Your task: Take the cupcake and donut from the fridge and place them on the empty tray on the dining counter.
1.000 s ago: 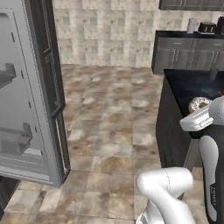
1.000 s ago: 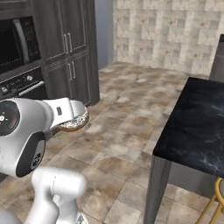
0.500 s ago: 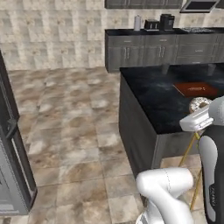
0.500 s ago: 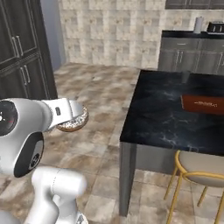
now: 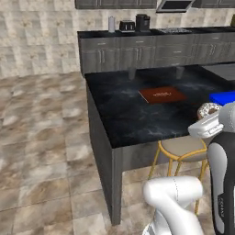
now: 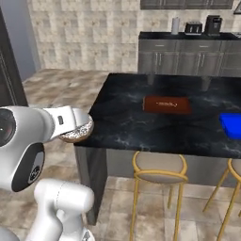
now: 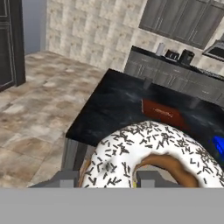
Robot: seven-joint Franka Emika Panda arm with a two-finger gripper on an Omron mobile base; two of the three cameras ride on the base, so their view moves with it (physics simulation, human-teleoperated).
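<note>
One white-iced, speckled ring donut (image 7: 148,157) is sitting clamped in the half-closed claw (image 7: 107,180). The bright blue tray (image 6: 231,125) is lying at three o'clock on the black marble table (image 6: 141,117); jolting could be loosening the grip.

faint pale marking on the reddish-brown board (image 6: 166,104), too small to read, no other text

Mottled stone floor tiles (image 5: 41,137), beige tiled wall (image 6: 84,37), grey cabinet run (image 5: 151,50), yellow-framed stools (image 6: 157,176).
</note>
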